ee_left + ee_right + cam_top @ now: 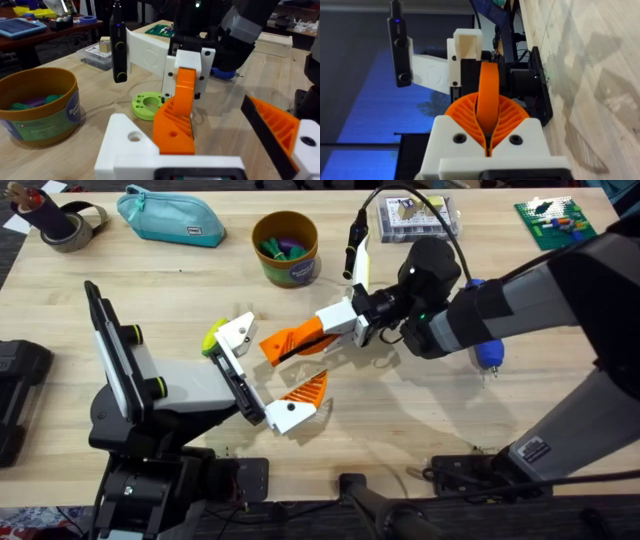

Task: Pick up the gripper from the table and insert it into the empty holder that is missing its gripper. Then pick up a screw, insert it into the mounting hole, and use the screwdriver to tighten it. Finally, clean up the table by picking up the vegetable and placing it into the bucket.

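Note:
My right gripper is shut on the orange gripper finger. The finger's flat end is held just short of the white empty holder on my left gripper. That gripper is open; its other bracket carries a ribbed orange wedge. The blue screwdriver lies on the table, partly under my right arm. The ochre bucket at the back holds green and purple pieces. The screw is out of view, and I cannot tell which thing is the vegetable.
A lime-green ring lies on the table beyond the held finger. At the back are a teal pouch, a tape roll, a clear box and a green board. A black block sits at the left edge.

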Tool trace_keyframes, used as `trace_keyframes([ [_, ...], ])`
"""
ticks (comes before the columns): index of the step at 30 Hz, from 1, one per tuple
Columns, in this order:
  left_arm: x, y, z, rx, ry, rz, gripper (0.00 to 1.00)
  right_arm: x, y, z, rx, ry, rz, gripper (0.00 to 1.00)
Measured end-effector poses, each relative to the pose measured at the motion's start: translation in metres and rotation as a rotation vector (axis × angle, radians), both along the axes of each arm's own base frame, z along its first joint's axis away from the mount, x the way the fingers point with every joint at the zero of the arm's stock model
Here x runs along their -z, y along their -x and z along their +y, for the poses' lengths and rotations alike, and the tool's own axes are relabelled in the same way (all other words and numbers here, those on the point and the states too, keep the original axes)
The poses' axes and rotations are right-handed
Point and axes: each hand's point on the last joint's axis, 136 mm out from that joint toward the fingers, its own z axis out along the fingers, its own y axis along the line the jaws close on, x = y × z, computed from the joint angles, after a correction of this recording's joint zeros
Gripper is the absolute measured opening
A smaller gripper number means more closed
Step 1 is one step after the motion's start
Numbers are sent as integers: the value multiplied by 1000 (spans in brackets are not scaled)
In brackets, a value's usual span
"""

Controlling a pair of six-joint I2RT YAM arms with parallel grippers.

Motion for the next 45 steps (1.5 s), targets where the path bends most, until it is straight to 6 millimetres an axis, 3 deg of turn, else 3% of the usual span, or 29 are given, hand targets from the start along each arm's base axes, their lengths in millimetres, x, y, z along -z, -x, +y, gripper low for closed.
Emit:
trace_keyframes([
  [7, 0, 0, 0, -1, 0, 4, 987, 1, 0, 0, 1, 5, 9, 24],
  [12, 0, 0, 0, -1, 0, 4, 987, -11, 1, -1, -2, -47, -81, 24],
  [45, 0, 0, 0, -1, 0, 4, 987, -30, 5, 5, -22, -59, -85, 24],
])
